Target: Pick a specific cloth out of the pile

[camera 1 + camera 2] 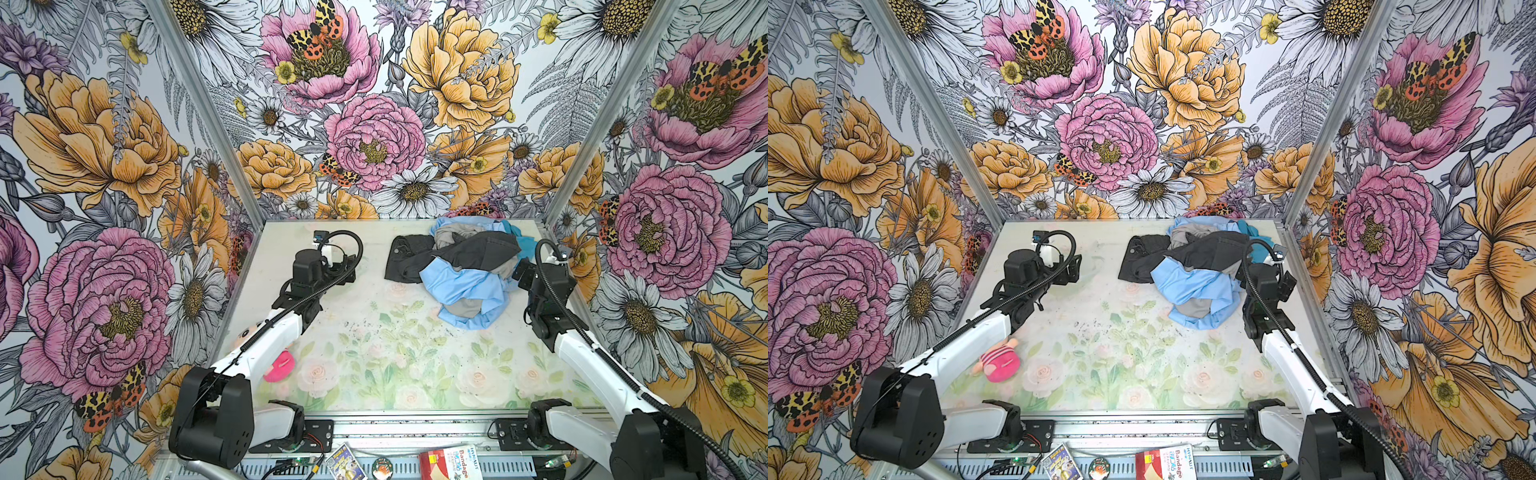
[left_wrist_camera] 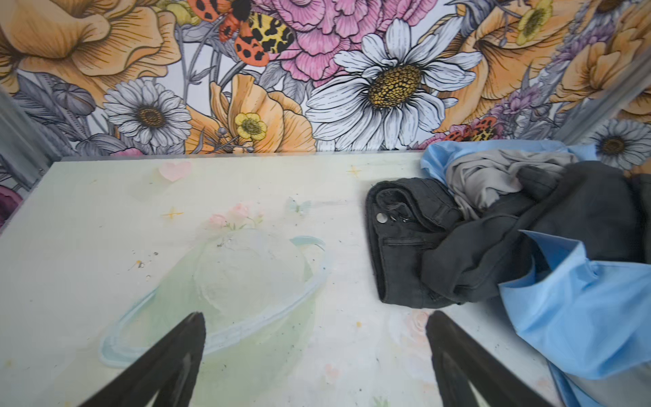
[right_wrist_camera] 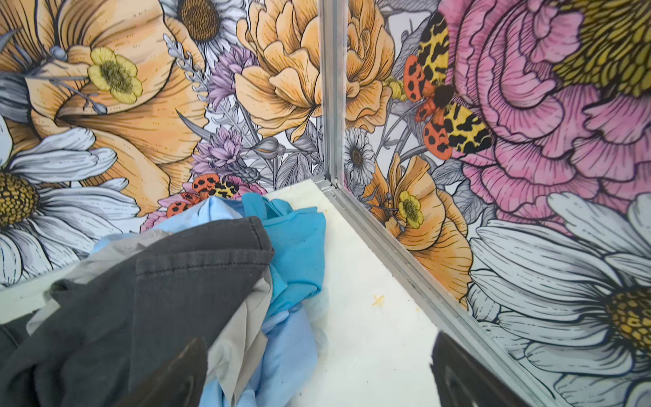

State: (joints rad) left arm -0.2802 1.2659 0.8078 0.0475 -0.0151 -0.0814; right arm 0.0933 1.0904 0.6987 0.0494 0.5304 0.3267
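The pile [image 1: 465,274] lies at the back right of the table [image 1: 374,365], with a pale blue shirt [image 1: 461,286], black jeans [image 2: 405,246], a dark grey garment [image 3: 169,282] and light grey fabric. The turquoise cloth [image 3: 296,246] pokes out at the pile's far right edge, partly under the dark grey garment; it also shows in both top views [image 1: 521,245] [image 1: 1256,243]. My right gripper [image 3: 317,341] is open, one finger over the pile's right edge and the other near the wall rail. My left gripper [image 2: 315,327] is open over bare table, left of the jeans.
A pink plush toy [image 1: 1000,361] lies at the front left beside the left arm. Metal frame rails [image 3: 405,253] and flowered walls close the table on three sides. A bandage box [image 1: 451,463] and small items sit on the front ledge.
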